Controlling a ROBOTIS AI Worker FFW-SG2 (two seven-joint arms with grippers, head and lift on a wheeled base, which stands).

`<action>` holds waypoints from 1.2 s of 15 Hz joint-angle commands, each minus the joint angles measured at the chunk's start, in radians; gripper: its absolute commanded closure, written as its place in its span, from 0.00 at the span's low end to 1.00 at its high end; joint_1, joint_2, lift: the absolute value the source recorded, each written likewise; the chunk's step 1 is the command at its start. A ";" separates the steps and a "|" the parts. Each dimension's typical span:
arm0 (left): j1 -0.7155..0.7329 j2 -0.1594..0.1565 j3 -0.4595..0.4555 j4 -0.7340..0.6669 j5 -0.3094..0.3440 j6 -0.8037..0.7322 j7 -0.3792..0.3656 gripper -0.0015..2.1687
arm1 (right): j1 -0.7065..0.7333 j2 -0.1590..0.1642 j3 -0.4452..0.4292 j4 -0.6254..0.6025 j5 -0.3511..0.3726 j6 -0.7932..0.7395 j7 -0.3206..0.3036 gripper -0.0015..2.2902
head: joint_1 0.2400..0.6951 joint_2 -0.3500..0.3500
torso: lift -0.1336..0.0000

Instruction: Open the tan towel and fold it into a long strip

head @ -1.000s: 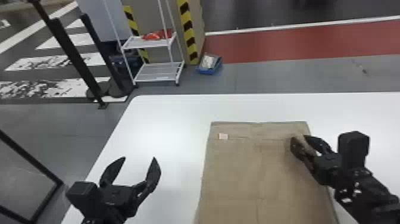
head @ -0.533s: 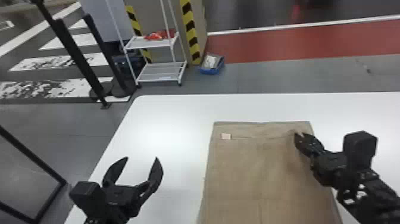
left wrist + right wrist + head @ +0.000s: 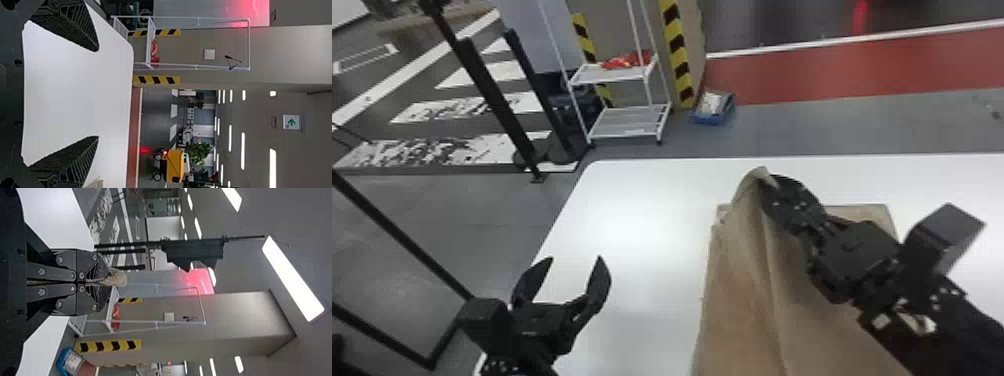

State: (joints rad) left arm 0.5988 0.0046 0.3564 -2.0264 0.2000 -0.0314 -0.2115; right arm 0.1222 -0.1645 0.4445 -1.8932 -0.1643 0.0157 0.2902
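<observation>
The left gripper [image 3: 575, 258] is gaping by the bench's [image 3: 642, 215] left edge. Toward the far edge, the right gripper [image 3: 768, 184] is pinching up the tan towel [image 3: 747, 285].

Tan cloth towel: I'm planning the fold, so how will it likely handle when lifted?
The tan cloth towel is probably floppy, since its raised part hangs in soft folds from the right end effector. The nearly closed grip on it suggests thin, likely light fabric.

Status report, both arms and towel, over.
Right tool shut on tan towel, part raised off table. Left tool open, empty, left of towel. Right arm overhangs towel.
</observation>
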 commanded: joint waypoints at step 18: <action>-0.025 -0.007 0.019 0.008 0.035 0.012 -0.008 0.04 | 0.201 -0.052 -0.142 -0.138 -0.060 0.014 0.139 0.02 | 1.00 1.00 | 0.10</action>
State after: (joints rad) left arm 0.5741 0.0046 0.3751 -2.0208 0.2354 -0.0235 -0.2136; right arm 0.2615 -0.2120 0.3740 -1.9979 -0.2277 0.0779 0.4309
